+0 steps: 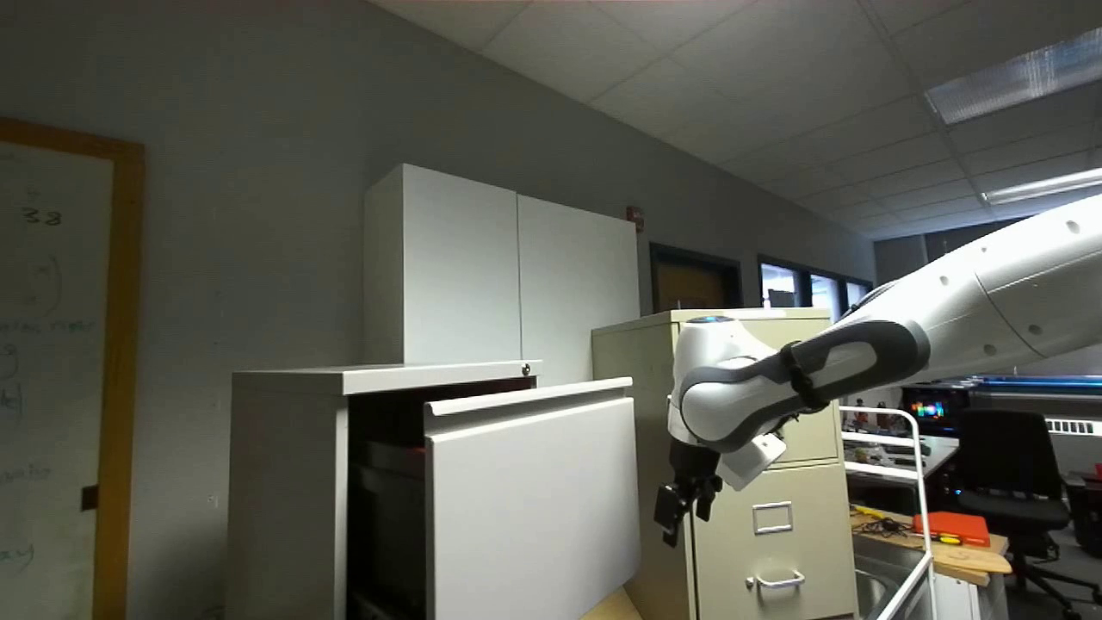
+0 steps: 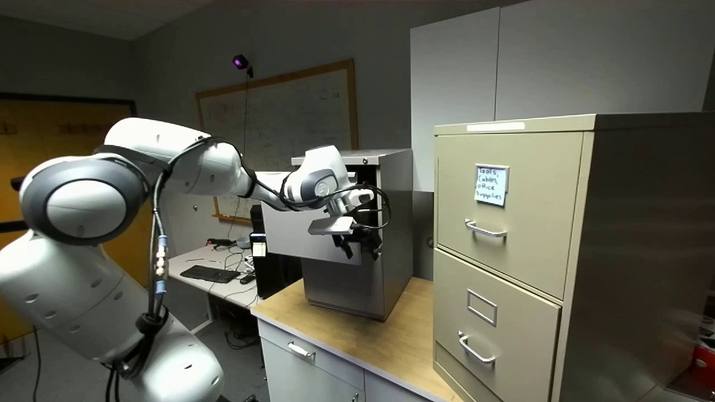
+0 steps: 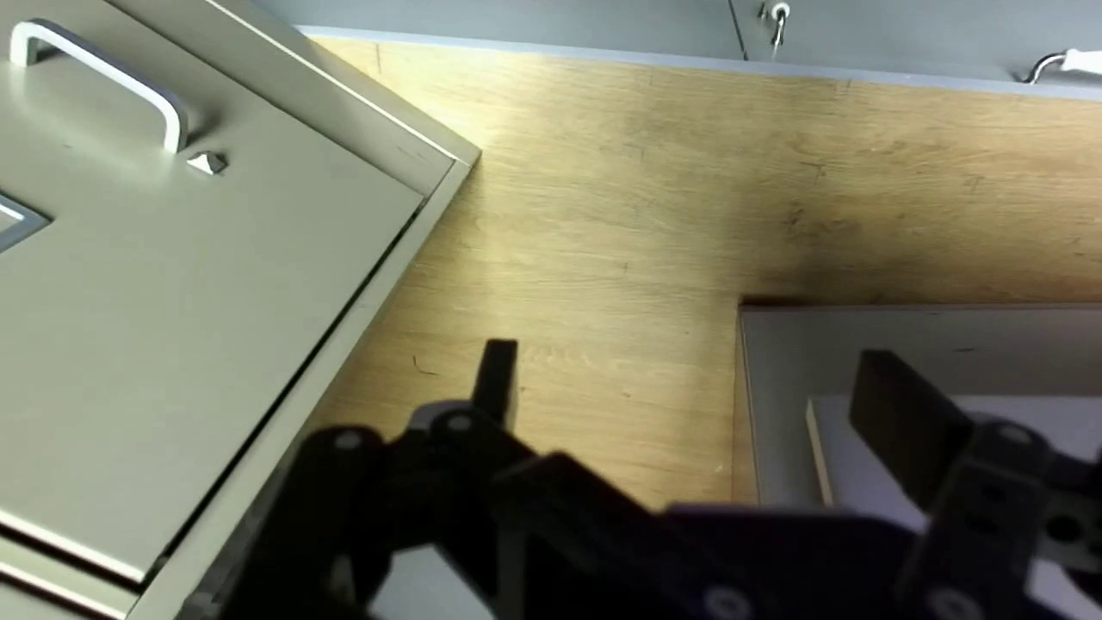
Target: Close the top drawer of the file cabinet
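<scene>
The file cabinet (image 1: 284, 491) is pale grey-white; it also shows in an exterior view (image 2: 396, 234). Its top drawer (image 1: 534, 508) is pulled well out, with a dark gap behind the front panel. The drawer front (image 2: 290, 229) is partly hidden by the arm in an exterior view. In the wrist view the cabinet (image 3: 788, 344) and a pale panel, apparently the drawer front (image 3: 869, 474), are at the lower right, behind a finger. My gripper (image 1: 686, 512) is open and empty, pointing down beside the panel's end near the beige cabinet. Its fingers are spread wide in the wrist view (image 3: 693, 387); touching cannot be confirmed.
A beige cabinet (image 2: 503, 223) with handled drawers stands close beside the gripper, also at left in the wrist view (image 3: 215, 284). A wooden counter (image 2: 341, 324) bears the grey cabinet. A white two-door cabinet (image 1: 465, 267) hangs on the wall behind.
</scene>
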`<state>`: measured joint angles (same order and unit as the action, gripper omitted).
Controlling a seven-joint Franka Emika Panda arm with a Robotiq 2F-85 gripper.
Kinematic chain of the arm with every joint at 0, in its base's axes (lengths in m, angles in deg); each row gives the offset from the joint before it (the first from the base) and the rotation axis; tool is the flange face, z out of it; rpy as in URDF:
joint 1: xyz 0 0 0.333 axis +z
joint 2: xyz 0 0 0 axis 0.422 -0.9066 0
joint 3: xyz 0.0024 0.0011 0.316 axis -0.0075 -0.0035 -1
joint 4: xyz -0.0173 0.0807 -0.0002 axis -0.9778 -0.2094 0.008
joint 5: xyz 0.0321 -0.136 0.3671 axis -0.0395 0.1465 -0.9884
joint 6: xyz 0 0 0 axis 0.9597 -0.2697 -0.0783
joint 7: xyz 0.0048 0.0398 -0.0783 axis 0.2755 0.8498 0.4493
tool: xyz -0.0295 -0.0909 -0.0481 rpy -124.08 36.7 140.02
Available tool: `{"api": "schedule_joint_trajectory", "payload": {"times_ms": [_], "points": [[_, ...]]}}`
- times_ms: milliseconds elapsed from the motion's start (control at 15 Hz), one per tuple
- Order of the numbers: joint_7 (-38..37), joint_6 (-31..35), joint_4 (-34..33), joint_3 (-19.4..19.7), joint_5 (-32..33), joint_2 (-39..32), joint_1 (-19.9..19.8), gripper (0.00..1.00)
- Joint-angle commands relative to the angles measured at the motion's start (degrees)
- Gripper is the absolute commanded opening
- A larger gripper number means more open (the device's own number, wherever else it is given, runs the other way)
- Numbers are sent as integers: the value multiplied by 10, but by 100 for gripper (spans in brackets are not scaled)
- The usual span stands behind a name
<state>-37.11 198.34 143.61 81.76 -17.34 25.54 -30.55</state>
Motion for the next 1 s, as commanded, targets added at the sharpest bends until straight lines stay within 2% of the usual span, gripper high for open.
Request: {"api": "schedule_joint_trajectory", "payload": {"times_ms": [0, 67, 133, 200, 400, 800, 933], "points": [[-26, 17, 24, -17, 5, 39, 2, 99], [-28, 22, 30, -21, 4, 49, 6, 80], [-30, 27, 38, -27, 2, 62, 9, 74], [-32, 33, 44, -32, 1, 73, 13, 72], [-39, 74, 71, -52, 8, 116, 24, 49], [-59, 282, 124, -96, 28, 168, 20, 2], [-67, 360, 139, -103, 20, 173, 16, 0]]}}
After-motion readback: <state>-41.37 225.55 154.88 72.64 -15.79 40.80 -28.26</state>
